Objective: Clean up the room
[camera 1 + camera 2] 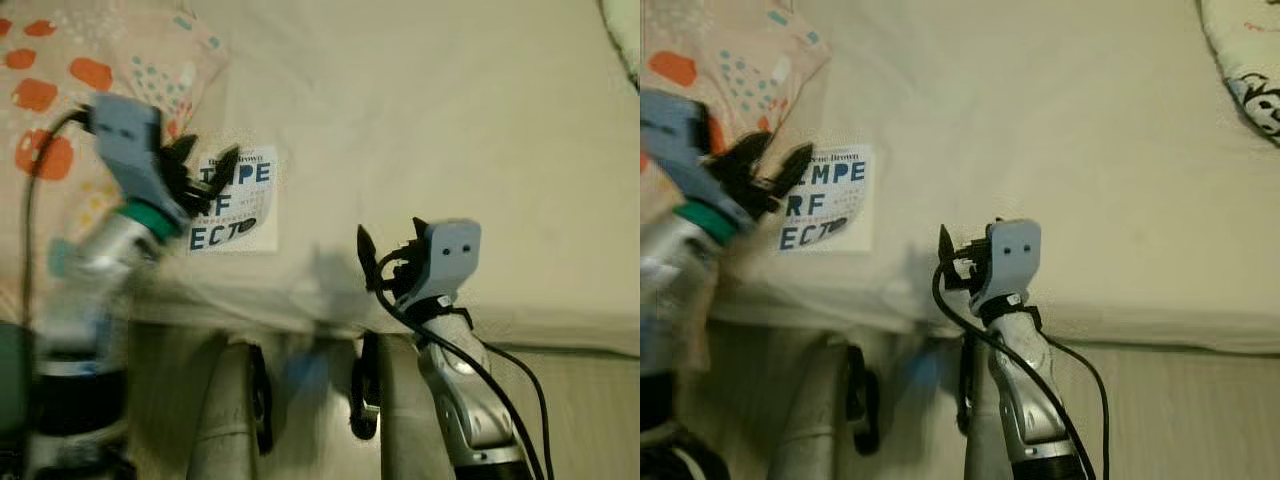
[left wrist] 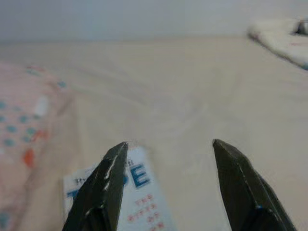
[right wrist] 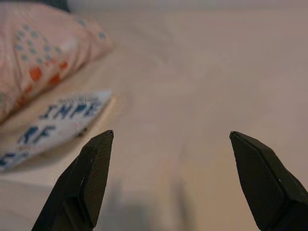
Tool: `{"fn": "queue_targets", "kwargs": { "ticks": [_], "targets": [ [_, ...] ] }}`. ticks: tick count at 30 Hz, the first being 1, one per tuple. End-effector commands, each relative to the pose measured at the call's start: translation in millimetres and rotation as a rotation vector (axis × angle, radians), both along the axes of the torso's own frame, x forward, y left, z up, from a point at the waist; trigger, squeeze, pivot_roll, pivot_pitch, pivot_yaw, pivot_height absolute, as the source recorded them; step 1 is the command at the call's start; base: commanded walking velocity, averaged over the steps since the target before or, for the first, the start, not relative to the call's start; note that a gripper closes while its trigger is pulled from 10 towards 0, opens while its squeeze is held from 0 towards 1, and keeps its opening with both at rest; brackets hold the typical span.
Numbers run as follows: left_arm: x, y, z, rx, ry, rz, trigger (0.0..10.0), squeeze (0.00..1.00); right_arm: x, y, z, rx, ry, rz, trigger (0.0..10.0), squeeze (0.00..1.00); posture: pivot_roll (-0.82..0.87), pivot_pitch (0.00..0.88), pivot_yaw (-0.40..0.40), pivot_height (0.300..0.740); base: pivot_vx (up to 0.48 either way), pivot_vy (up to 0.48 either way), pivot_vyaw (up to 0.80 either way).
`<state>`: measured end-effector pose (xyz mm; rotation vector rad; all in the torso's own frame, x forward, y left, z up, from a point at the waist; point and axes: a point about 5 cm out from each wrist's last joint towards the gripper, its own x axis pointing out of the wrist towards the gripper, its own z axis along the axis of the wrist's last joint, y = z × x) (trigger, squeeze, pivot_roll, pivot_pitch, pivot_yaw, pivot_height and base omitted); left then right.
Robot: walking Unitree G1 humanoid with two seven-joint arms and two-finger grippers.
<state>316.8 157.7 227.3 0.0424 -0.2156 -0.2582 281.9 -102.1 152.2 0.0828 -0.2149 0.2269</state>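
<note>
A white book point(image 1: 243, 212) with big blue letters lies flat on the cream bed sheet point(image 1: 430, 120), close to the bed's front edge. My left gripper point(image 1: 208, 155) hovers open over the book's left part, and in the left wrist view the book point(image 2: 139, 192) shows between and below its fingers point(image 2: 108, 183). My right gripper point(image 1: 390, 230) stands open at the bed's front edge, to the right of the book, with nothing between its fingers. In the right wrist view the book point(image 3: 53, 122) lies off to one side of that gripper point(image 3: 171, 134).
A pink pillow point(image 1: 90, 70) with orange and teal spots lies at the back left, close to the book's far corner. A patterned white cushion point(image 1: 1245, 60) sits at the bed's far right. Pale wooden floor point(image 1: 580, 400) runs below the bed edge.
</note>
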Motion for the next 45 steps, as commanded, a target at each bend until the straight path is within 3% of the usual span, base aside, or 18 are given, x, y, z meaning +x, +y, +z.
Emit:
{"fn": "queue_targets", "kwargs": {
  "ticks": [1,7,15,39,45],
  "targets": [
    [5.8,-6.5,-24.5,0.011,0.028,0.093,10.0,0.0,-1.8,-2.0,-7.9,0.013,0.012,-0.014,10.0,0.0,-0.12,0.107,0.045,0.636,0.0,0.0,0.0],
    [8.3,-8.9,-27.3,0.046,0.026,0.135,10.0,0.0,-3.6,-11.0,-14.6,-0.012,0.007,-0.047,10.0,0.0,-0.14,0.07,0.045,0.641,0.0,0.0,0.0],
    [15.4,-10.3,-22.2,0.022,0.008,0.179,10.0,0.0,-0.5,-20.2,-16.6,-0.025,-0.005,-0.085,10.0,0.0,-0.16,0.036,0.05,0.666,0.0,0.0,0.0],
    [20.0,-23.3,-28.3,-0.038,0.007,0.189,10.0,0.0,2.2,-24.0,-18.7,-0.037,-0.02,-0.086,10.0,0.0,-0.15,0.038,0.031,0.74,0.0,0.0,0.0],
    [19.9,-24.3,-29.0,-0.042,0.011,0.194,10.0,0.0,3.2,-24.3,-20.0,-0.035,-0.01,-0.1,10.0,0.0,-0.15,0.04,0.033,0.74,0.0,0.0,0.0]
  ]
}}
